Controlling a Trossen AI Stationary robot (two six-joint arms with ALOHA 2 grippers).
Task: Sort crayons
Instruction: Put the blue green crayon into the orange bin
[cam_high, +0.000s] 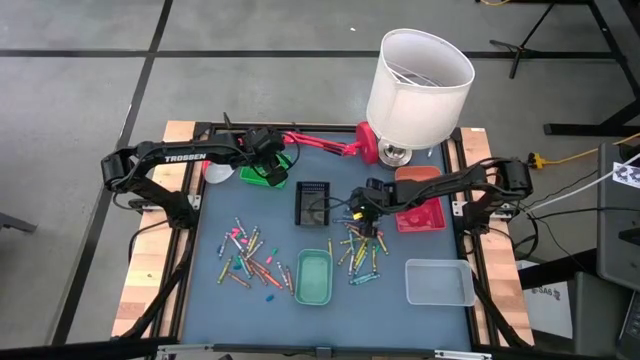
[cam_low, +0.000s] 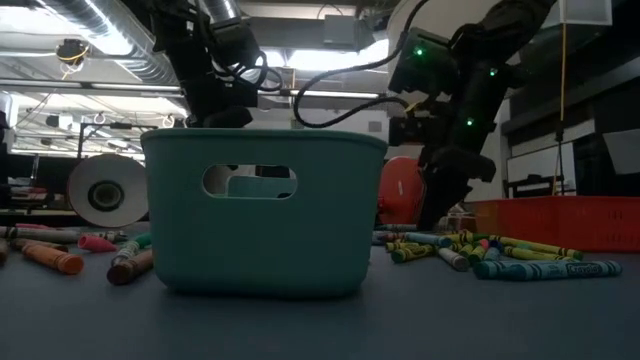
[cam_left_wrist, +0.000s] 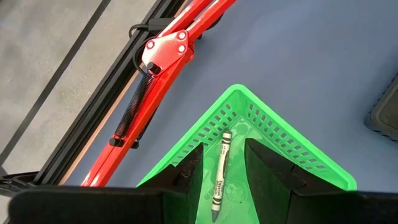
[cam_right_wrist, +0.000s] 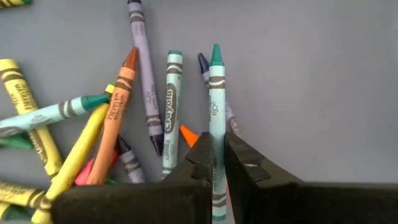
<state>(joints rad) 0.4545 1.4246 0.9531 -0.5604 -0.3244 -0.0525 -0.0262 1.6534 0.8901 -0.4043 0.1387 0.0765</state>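
Loose crayons lie on the blue mat in two piles, one at the left (cam_high: 250, 258) and one at the right (cam_high: 362, 250). My right gripper (cam_right_wrist: 217, 155) points down over the right pile and is shut on a teal crayon (cam_right_wrist: 216, 93). My left gripper (cam_left_wrist: 222, 180) hangs open over the green tray (cam_left_wrist: 273, 134) at the far left. A grey crayon (cam_left_wrist: 221, 174) lies on that tray's floor below the gap between the fingers, which do not touch it. My right gripper pinches the teal crayon between its two fingers at the wrapped back half (cam_right_wrist: 216, 152). The fingers come down from above at a slant. The crayon runs on ahead of them, its tip (cam_right_wrist: 216, 53) pointing away. I cannot tell whether it is off the mat.
A teal tray (cam_high: 313, 277) stands between the piles, a black tray (cam_high: 313, 203) behind it, a red tray (cam_high: 420, 215) at the right and a clear tray (cam_high: 440, 282) at the near right. A red lamp with a white shade (cam_high: 420, 85) stands at the far edge.
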